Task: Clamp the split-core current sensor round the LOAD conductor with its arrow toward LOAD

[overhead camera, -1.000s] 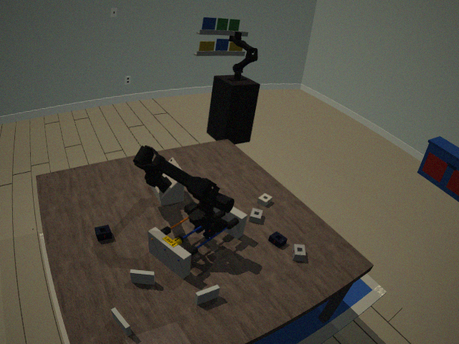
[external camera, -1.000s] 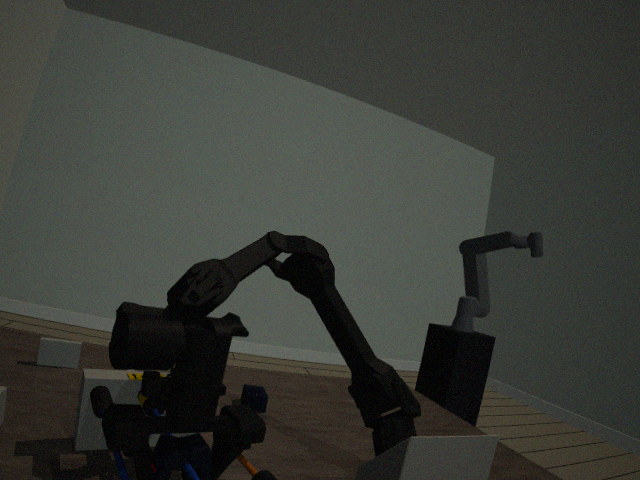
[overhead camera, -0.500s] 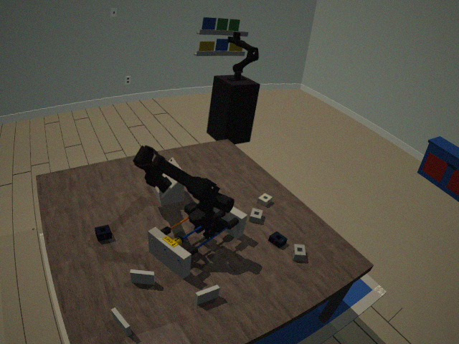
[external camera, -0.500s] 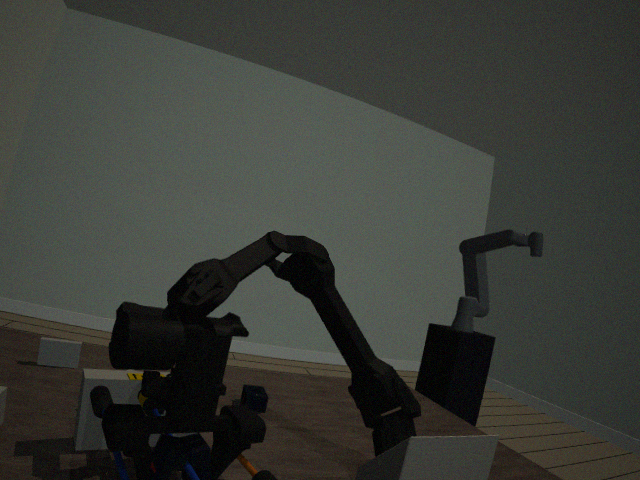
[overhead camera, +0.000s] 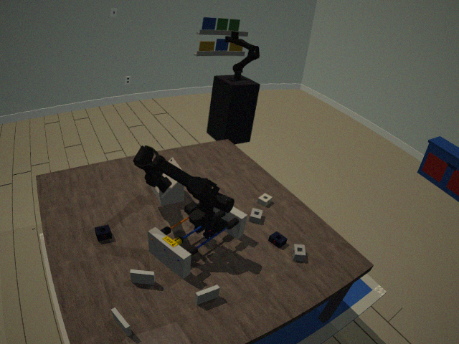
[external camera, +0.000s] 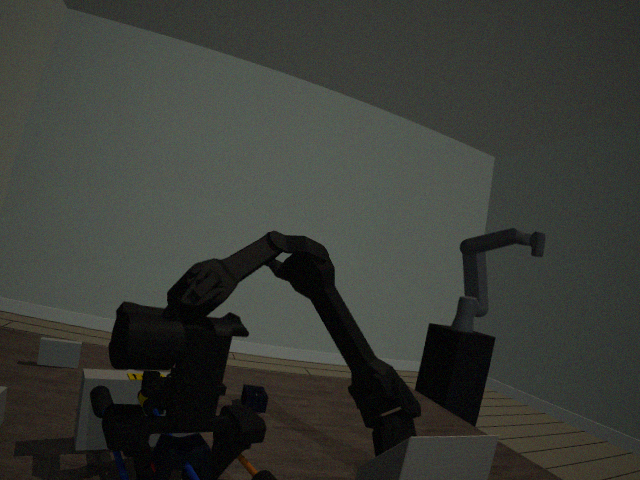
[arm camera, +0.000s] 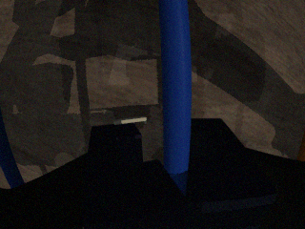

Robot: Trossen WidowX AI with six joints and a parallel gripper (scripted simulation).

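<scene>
The LOAD marker is a yellow label [overhead camera: 171, 241] [external camera: 135, 376] on the front white block, beside a yellow collar [overhead camera: 178, 241] on the middle blue conductor [overhead camera: 191, 232] [external camera: 190, 471] [arm camera: 175, 86]. My gripper [overhead camera: 211, 228] [external camera: 180, 448] [arm camera: 160, 156] is low over this conductor, its fingers wide and shut on the dark navy sensor [external camera: 178, 454]. In the wrist view the middle conductor runs down between two black blocks. Sensor and fingers blend in the dark there. The sensor's arrow is hidden, and I cannot tell whether its halves meet.
Another blue conductor [overhead camera: 204, 242] [arm camera: 9, 159] and an orange one [overhead camera: 179, 223] [external camera: 247, 464] flank the middle one. White blocks [overhead camera: 168, 255] [overhead camera: 239, 221] hold the ends. Navy blocks [overhead camera: 103, 233] [overhead camera: 277, 239] and several pale blocks stand around on the table.
</scene>
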